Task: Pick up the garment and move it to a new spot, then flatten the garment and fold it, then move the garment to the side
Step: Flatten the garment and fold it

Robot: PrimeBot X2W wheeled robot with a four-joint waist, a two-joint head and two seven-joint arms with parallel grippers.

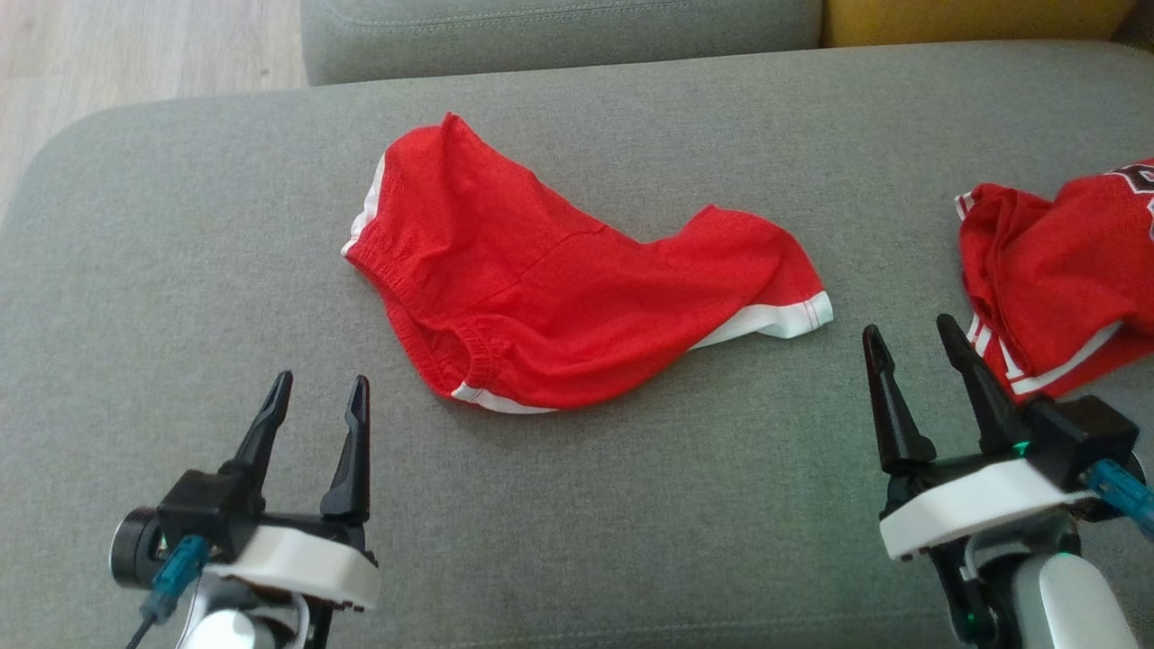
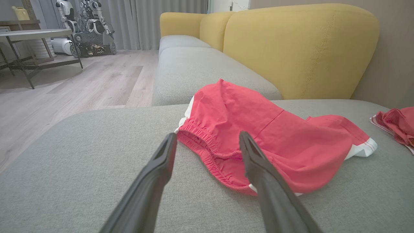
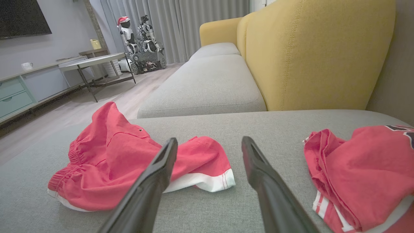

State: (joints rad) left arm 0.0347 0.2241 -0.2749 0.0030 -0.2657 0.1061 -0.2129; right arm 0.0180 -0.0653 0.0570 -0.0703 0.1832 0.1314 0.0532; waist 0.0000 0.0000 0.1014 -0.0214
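- Garment [image 1: 577, 297]: a pair of red shorts with white trim, lying crumpled and partly spread at the middle of the grey seat cushion [image 1: 631, 505], with neither gripper touching it.
- Its elastic waistband [image 1: 424, 306] faces 9 o'clock in the head view. One leg runs out toward 3 o'clock and ends in a white hem [image 1: 775, 320].
- Left gripper [image 1: 322, 379]: at about 7 o'clock from the garment, fingers spread and empty, tips pointing to 12 o'clock, near the waistband but apart from it.
- Right gripper [image 1: 909, 324]: at about 4 o'clock from the garment, released with nothing between its fingers, standing between the white hem and the second red garment [image 1: 1064, 270].
- That second red garment, striped in white, lies bunched at 3 o'clock, against the right edge of the head view and apart from the first.
- Yellow backrest [image 3: 317, 55]: rises behind the seat cushion at 1 o'clock in the right wrist view.
- Wooden floor [image 2: 64, 90]: at 10 o'clock in the left wrist view, with a table [image 2: 32, 34] and a wheeled robot [image 2: 87, 29] standing on it.
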